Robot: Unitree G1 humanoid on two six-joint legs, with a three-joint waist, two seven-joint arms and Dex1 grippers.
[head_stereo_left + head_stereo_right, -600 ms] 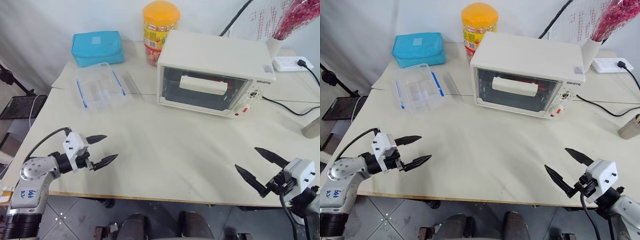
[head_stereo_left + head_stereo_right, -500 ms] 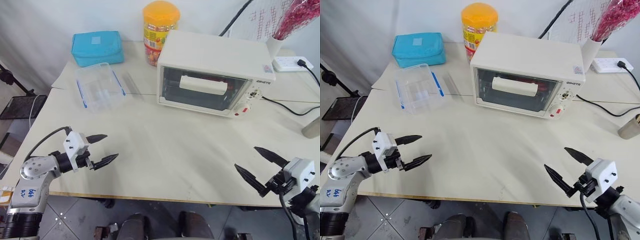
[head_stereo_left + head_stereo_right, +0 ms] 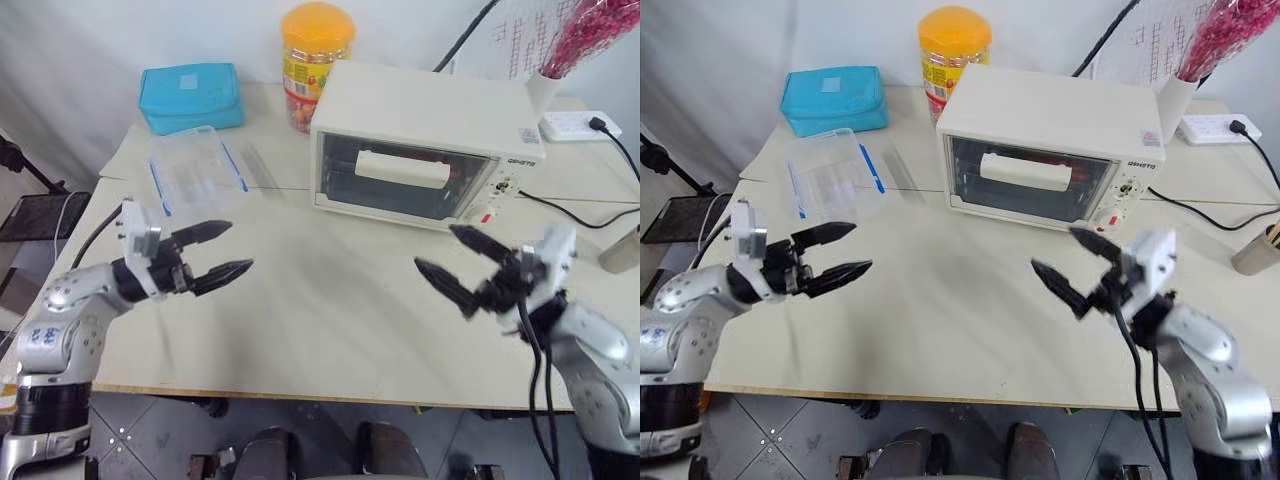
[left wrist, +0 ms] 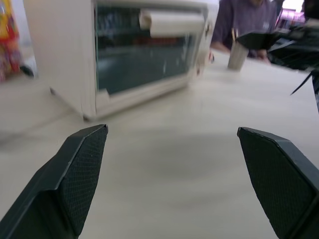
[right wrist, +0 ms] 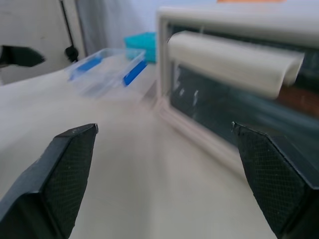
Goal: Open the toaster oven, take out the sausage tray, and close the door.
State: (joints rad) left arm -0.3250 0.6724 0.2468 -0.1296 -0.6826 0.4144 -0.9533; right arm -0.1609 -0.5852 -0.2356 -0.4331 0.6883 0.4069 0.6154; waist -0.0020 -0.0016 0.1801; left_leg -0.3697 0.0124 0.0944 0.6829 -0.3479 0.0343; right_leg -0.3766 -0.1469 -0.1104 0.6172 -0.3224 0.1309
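Note:
The cream-white toaster oven point(image 3: 425, 110) stands at the back of the table. Its glass door point(image 3: 375, 195) is shut, with the bar handle point(image 3: 402, 168) across it. The sausage tray is hidden behind the glass. My left gripper point(image 3: 240, 247) hovers open over the table, left of the oven and pointing toward it. In front of the oven's right part, my right gripper point(image 3: 435, 248) is open and apart from the door. The right wrist view looks between open fingers point(image 5: 70, 164) at the handle point(image 5: 234, 62). Nothing is between the fingers of either gripper.
A clear plastic box with blue clips point(image 3: 195, 170) lies left of the oven. Behind it are a teal pouch point(image 3: 192, 92) and a yellow-lidded jar point(image 3: 315, 55). A black cord point(image 3: 570, 210) runs to a power strip point(image 3: 580, 125). A cup point(image 3: 622, 250) stands at the right edge.
Both grippers have risen from the table's front edge and moved forward toward the oven. The right one also swung left. Both stay open.

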